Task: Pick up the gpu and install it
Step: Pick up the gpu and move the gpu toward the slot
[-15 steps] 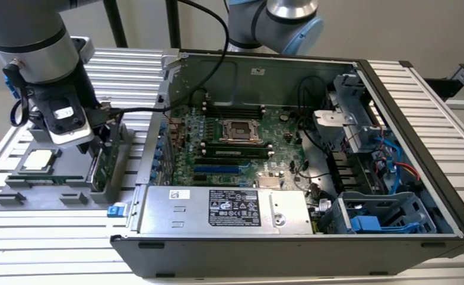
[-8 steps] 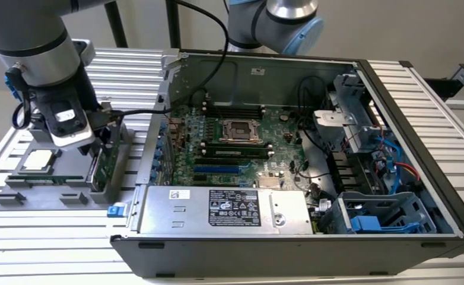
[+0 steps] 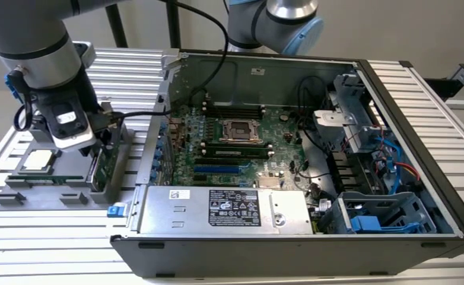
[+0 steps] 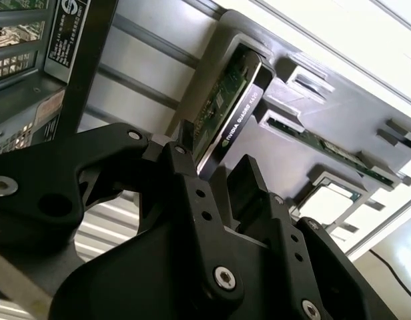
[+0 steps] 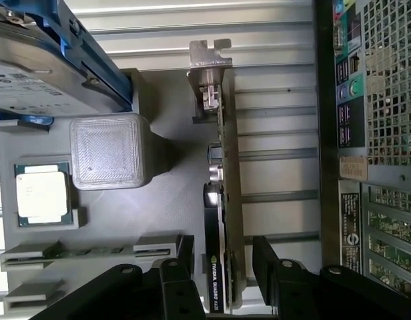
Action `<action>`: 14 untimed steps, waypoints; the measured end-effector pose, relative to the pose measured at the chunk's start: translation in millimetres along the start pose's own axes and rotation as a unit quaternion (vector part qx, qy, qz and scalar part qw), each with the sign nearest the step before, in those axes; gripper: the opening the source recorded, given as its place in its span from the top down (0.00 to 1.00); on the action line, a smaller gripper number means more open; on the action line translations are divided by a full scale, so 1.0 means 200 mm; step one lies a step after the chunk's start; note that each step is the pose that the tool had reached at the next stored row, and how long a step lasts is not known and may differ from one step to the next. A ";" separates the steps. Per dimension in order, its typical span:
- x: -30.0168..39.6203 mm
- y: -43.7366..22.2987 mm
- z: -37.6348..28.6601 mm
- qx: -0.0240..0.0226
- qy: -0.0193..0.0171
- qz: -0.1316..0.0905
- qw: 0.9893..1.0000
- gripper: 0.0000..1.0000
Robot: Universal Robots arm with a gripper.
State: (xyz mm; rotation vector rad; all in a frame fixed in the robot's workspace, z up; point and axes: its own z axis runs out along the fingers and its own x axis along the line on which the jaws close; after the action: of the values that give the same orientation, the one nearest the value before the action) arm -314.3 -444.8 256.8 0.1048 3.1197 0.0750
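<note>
As I scan the exterior view from its left, I first meet a processor chip (image 3: 38,161) lying flat in the grey holder (image 3: 26,199) on the slatted table (image 3: 50,249). The first wrist view adds a hard drive (image 5: 45,60) in a blue frame and a narrow RAM stick (image 5: 85,252), both resting in that same holder.

Just beside the chip, toward the exterior view's right, the gpu (image 3: 97,171) stands on its long edge in a slot of the holder. My gripper (image 3: 96,149) hangs directly over it. In both wrist views I see the jaws spread apart and straddling the card. One of the fingers (image 5: 186,253) is on the dark-face side and the other is on the green-board side. Each has a thin gap to the card, so nothing is gripped. The card's silver bracket (image 5: 209,57) is at the end away from the gripper.

Further toward the exterior view's right, the open computer case (image 3: 406,119) lies on its side close beside the holder. Its motherboard (image 3: 232,136) is exposed. The power supply (image 3: 216,208) sits along the near edge, and a blue drive cage (image 3: 383,222) is in the near corner on the exterior view's right. The gpu is outside the case, not yet lifted.
</note>
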 end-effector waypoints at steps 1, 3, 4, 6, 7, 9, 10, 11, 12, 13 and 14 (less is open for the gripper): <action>0.000 0.000 0.002 0.000 0.000 0.000 1.000 0.00; 0.000 0.000 0.006 0.000 0.000 0.000 1.000 0.00; 0.000 0.000 0.008 0.000 0.000 0.000 1.000 0.00; 0.000 -0.001 0.012 0.000 0.000 0.000 1.000 0.00; 0.000 -0.001 0.014 0.000 0.000 0.000 1.000 0.00; 0.000 -0.001 0.018 0.000 0.000 0.000 1.000 0.00; 0.000 -0.001 0.019 0.000 0.000 0.000 1.000 0.00; 0.000 -0.001 0.021 0.000 0.000 0.000 1.000 0.00; 0.001 -0.001 0.023 0.000 0.000 0.000 1.000 0.00; 0.000 -0.001 0.024 0.000 0.000 0.000 1.000 0.00; 0.000 -0.001 0.026 0.000 0.000 0.000 1.000 0.00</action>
State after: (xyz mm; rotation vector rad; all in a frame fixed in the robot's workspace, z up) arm -314.3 -444.8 251.6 0.1043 3.1198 0.0750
